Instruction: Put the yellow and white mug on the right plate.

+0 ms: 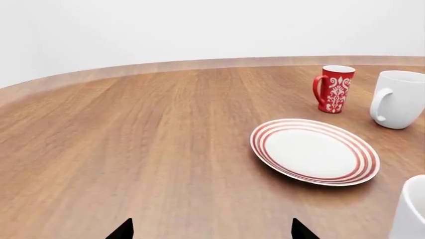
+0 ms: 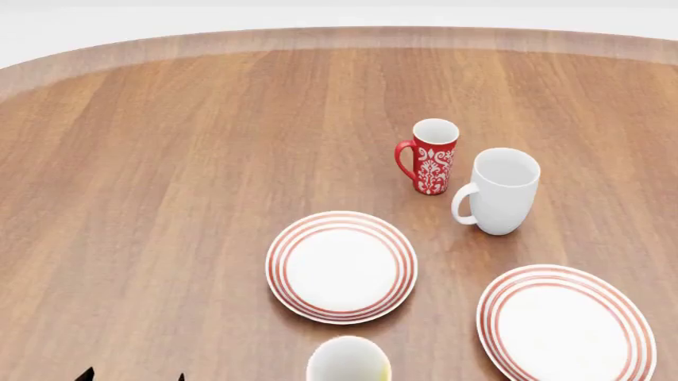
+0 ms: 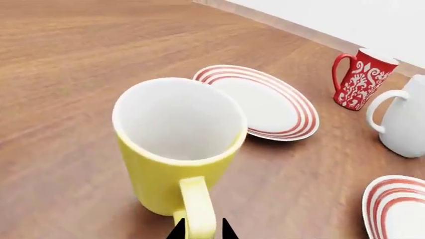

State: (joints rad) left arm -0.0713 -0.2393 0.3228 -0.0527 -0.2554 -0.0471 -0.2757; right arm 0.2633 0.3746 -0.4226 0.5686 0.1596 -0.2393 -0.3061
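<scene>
Yellow and white mug [image 3: 178, 159]: partly yellow and partly white outside, white inside, with a yellow loop handle; it is standing upright on the wooden table [image 2: 159, 159] at the near edge of the head view, where only its rim is showing. In the right wrist view its handle is passing between the two dark tips of the right hand [image 3: 201, 232]; whether those tips are pressing on the handle cannot be told. Right plate [image 2: 564, 325]: white with thin red rings, lying at about 3 o'clock of the mug, near but apart from it. A second, identical plate [image 2: 341, 266] is lying at 12 o'clock of the mug, just beyond it. Further back, a slim red patterned mug [image 2: 429, 157] and a taller white mug [image 2: 498, 191] are standing side by side, at about 12 o'clock of the right plate; neither is lying between mug and right plate. The left hand [image 1: 211, 231] is showing two widely parted tips over bare table, gripping nothing.
</scene>
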